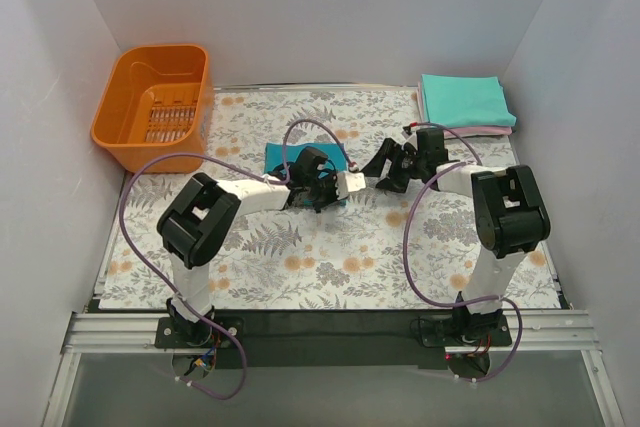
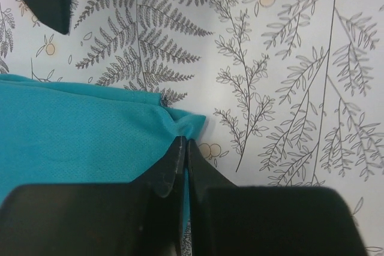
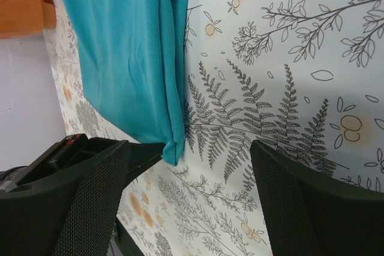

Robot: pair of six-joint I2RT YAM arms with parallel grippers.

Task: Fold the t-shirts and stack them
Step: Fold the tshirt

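The deep teal-blue t-shirt lies folded on the floral table cover at mid-table. My left gripper is shut on its near right corner; the left wrist view shows the cloth pinched between the closed tips of that gripper. My right gripper is open and empty just right of that corner. In the right wrist view the shirt lies ahead and to the left of the spread gripper. The mint-teal t-shirt lies folded on the pink t-shirt at the back right.
An orange plastic basket stands at the back left and shows in the right wrist view. White walls close in the left, right and back. Purple cables loop from both arms over the floral table cover.
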